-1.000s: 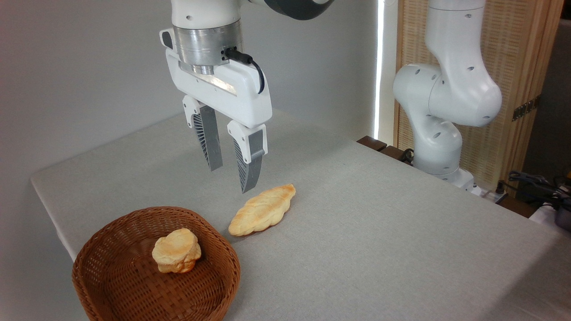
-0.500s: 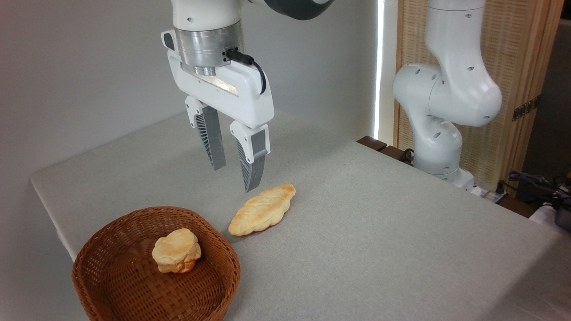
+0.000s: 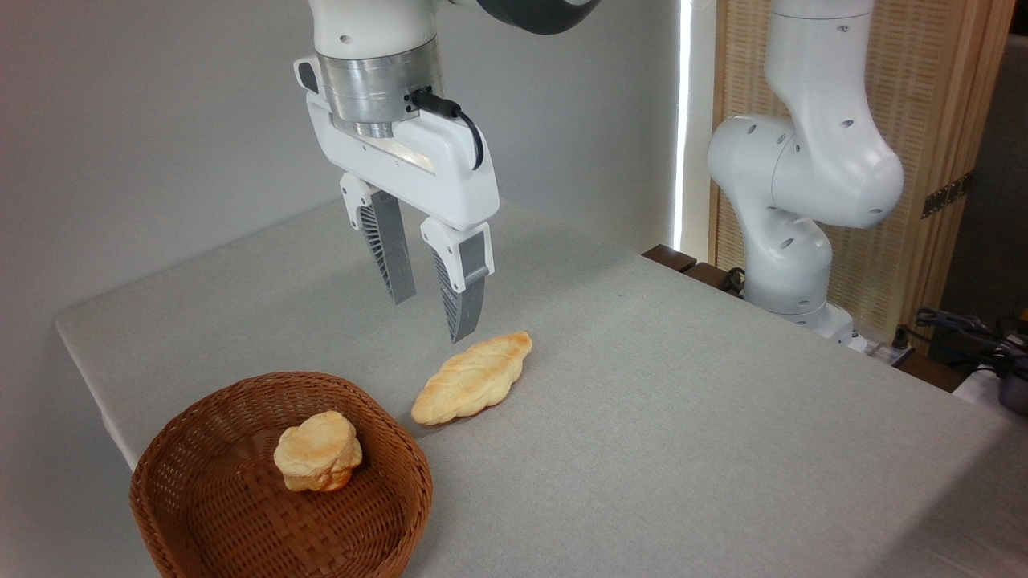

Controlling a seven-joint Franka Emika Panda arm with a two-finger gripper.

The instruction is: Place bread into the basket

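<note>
One basket (image 3: 201, 514) rim cut off below; bread (image 3: 472, 377) whole.

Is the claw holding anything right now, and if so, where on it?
Nothing is held. The claw hangs open and empty above the table, while the bread lies untouched beside the basket.
</note>
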